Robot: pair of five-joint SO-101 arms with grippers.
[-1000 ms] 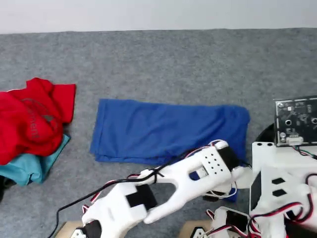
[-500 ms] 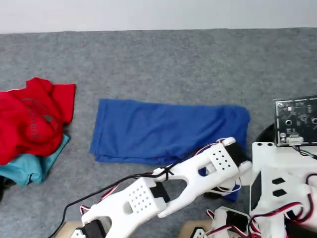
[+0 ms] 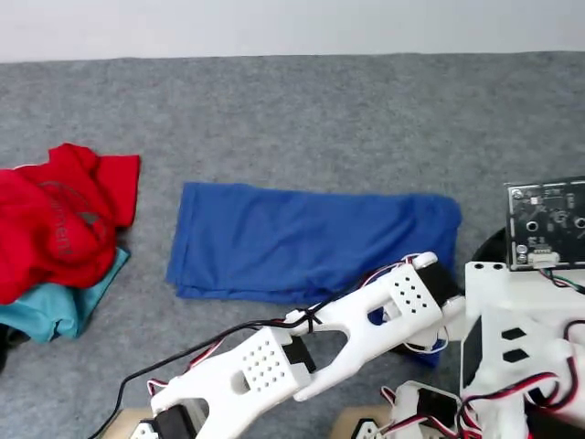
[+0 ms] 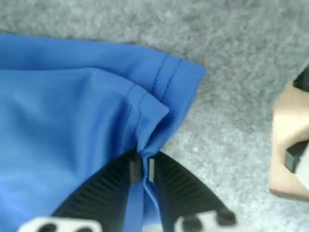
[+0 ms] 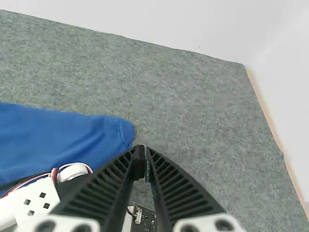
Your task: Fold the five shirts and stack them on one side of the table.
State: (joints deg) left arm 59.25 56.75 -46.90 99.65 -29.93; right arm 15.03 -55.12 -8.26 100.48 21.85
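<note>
**Left arm pinches blue shirt's corner**

We see the blue shirt (image 3: 311, 242) half-folded mid-worktop (image 3: 320, 119). The left fingers (image 4: 112, 181) clamp its near hem corner, prob. to pull the next fold over. The right fingers (image 5: 116, 181) are pressed together on nothing, up off the cloth. The left wrist view shows the pinch itself. The high view adds a red shirt (image 3: 59, 215) & teal shirt (image 3: 64, 306) heaped at one side.

The teal shirt (image 3: 64, 311) is mostly covered by the red shirt (image 3: 55, 219); the lower right corner of the blue shirt (image 3: 302, 242) is hidden by the left arm (image 3: 274, 361).
</note>
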